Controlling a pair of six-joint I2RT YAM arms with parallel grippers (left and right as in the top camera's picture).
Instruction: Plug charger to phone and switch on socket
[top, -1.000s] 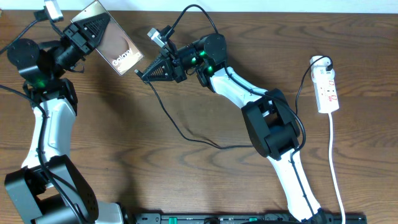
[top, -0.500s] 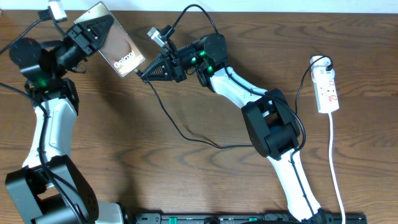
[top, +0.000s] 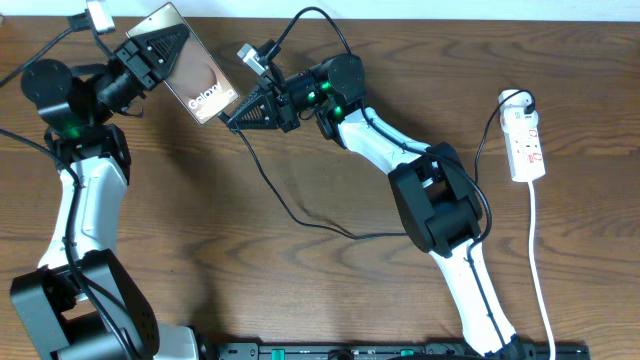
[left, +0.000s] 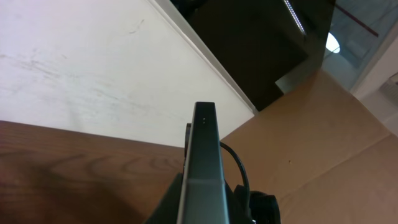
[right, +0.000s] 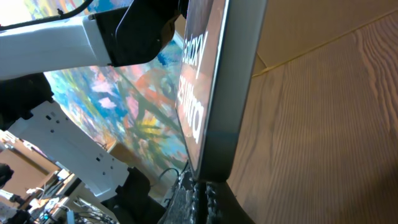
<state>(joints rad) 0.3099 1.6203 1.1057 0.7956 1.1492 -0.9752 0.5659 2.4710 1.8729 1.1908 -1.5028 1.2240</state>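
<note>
The phone (top: 195, 82), silver-grey with white "Galaxy" lettering, is held tilted above the table's back left by my left gripper (top: 160, 48), which is shut on its upper part. In the left wrist view the phone (left: 205, 155) shows edge-on. My right gripper (top: 230, 116) is shut on the plug end of the charger (top: 350, 236), right at the phone's lower edge (right: 217, 146). The plug tip itself sticks out past the fingertips (right: 189, 199). The socket (top: 527, 140), a white power strip with red switch marks, lies at the far right, away from both grippers.
The charger's thin black cable trails across the middle of the wooden table toward the right arm's base. The socket's white cord (top: 536, 260) runs down the right side to the front edge. A pale wall lies beyond the table's back edge.
My left gripper has carried the phone a little to the right, and its lower edge now meets the right gripper's tip. The right arm has stayed still.
</note>
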